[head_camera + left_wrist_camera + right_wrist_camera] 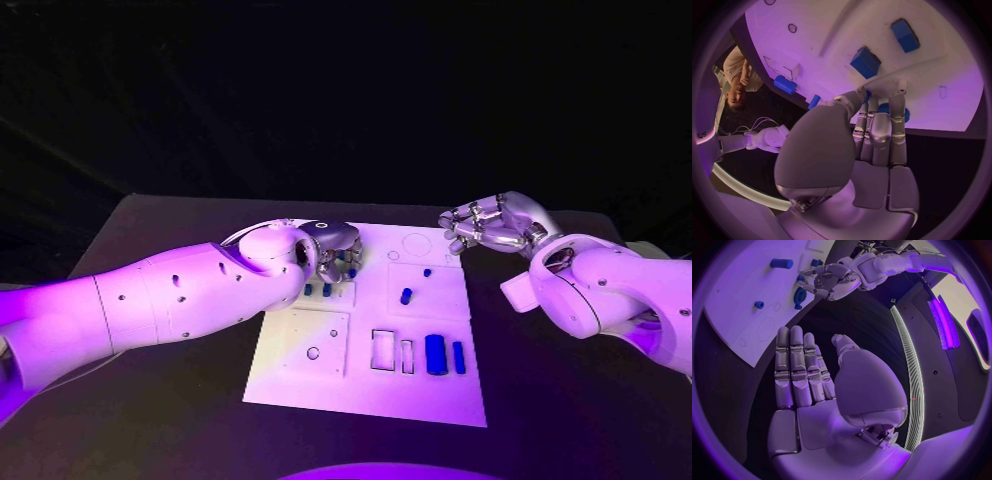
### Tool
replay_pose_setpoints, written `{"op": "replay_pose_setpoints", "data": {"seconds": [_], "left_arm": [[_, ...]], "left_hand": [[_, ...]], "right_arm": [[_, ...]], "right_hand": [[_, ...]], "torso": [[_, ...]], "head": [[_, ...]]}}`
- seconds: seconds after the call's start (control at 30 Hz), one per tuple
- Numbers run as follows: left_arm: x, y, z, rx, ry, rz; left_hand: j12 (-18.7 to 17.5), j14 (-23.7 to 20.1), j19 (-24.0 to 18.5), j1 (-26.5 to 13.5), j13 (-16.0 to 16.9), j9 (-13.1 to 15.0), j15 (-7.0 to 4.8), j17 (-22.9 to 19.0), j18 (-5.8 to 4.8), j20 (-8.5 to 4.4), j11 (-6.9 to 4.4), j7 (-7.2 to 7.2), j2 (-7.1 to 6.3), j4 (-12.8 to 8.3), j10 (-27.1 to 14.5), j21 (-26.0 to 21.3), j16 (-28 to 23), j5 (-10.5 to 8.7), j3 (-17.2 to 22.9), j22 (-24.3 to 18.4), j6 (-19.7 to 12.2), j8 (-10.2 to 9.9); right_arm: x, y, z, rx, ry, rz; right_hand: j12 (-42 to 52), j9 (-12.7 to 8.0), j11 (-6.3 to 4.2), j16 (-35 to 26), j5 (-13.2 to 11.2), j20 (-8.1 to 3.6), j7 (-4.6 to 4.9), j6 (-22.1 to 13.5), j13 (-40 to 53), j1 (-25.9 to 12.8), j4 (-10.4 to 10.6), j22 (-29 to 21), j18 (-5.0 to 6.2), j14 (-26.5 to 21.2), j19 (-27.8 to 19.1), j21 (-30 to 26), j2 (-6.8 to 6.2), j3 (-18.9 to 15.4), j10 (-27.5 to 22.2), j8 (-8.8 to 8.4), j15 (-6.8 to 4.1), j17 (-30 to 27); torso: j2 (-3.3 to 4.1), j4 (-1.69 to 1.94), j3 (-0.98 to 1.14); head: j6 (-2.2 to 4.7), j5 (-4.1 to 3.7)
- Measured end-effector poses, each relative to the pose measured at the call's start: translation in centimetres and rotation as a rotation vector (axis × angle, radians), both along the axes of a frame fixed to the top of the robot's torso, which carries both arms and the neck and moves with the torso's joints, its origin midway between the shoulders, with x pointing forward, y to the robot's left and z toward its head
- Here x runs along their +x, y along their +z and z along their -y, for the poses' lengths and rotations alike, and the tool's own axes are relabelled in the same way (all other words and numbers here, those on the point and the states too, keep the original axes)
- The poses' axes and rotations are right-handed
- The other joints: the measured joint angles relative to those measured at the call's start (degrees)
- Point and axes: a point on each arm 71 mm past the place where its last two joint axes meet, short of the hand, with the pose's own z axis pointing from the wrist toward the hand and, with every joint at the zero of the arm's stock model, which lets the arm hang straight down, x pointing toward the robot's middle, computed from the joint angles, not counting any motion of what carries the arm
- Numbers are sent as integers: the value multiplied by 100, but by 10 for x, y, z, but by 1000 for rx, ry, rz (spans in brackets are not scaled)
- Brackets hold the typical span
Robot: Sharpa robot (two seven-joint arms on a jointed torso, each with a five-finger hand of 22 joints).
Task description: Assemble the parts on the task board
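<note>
1. The left hand (330, 251) reached down over the far-left part of the task board (433, 390), its fingers (879, 131) drawn together and their tips down among small blue parts (326, 290); whether they actually pinched one could not be told.
2. The right hand (490, 224) hovered off the board's far-right corner, over the dark surface (577, 400), fingers apart, holding nothing.
3. The step in hand looked like picking up a part at the board's far-left edge.
4. Next it would call for a firm pinch, a clean lift, then carrying the piece to a matching recess.
5. Farther out, a small blue peg (407, 296) lay mid-board, and two blue blocks (436, 355) stood by the rectangular slots at the near edge.
</note>
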Motion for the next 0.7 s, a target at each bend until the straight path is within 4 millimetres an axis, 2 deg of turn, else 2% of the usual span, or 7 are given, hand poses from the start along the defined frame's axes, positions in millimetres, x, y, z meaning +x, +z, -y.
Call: {"op": "replay_pose_setpoints", "data": {"seconds": [0.3, 0.43, 0.53, 0.7], "left_arm": [[2, -2, -1, 8, 7, -6], [2, -2, 0, 8, 7, -7], [3, -2, 0, 7, 8, -8], [4, -3, 1, 7, 10, -10]], "left_hand": [[-65, 0, 0, -30, -61, -63, 0, -44, -1, 0, 0, 20, 30, -20, 41, 45, 28, 0, 109, 46, 20, -32], [-81, 0, 0, -109, -92, -94, 0, -82, -1, 0, 0, 19, 88, 9, 41, 45, 55, 0, 148, 50, 61, -54], [-132, 0, 0, -252, -132, -136, 0, -135, 0, 0, 20, 1, 34, 61, 62, 45, 55, 0, 113, 21, 82, -86], [-132, 0, 0, -310, -155, -155, 0, -156, -1, 0, 20, -19, 37, 79, 62, 45, 88, 0, 126, 21, 102, -86]], "right_arm": [[-1, 0, -1, 1, 2, 0], [-1, 0, -1, 2, 3, 0], [-1, 0, -1, 2, 3, 0], [-1, 1, -1, 1, 4, 1]], "right_hand": [[0, 0, -2, 0, 16, 0, 0, 0, -1, 0, 0, -4, 0, 0, 0, 0, 0, 0, -1, 0, 0, 0], [0, 0, -21, 0, 35, 0, 0, 0, 5, 0, 0, -10, 0, 0, 0, 0, 0, 0, -20, 0, 0, 0], [0, 0, -20, 0, 35, 0, 0, 0, 5, 0, 0, -10, 0, 0, 0, 0, 0, 0, -20, 0, 0, 0], [0, 0, -20, 0, 35, 0, 0, 0, 5, 0, 0, -10, 0, 0, 0, 0, 0, 0, -20, 0, 0, 0]], "torso": [[1, 0, -1], [0, 0, -1], [-1, 1, 0], [-3, 2, 4]], "head": [[-14, 2], [-21, 3], [-24, 0], [-25, -4]]}}
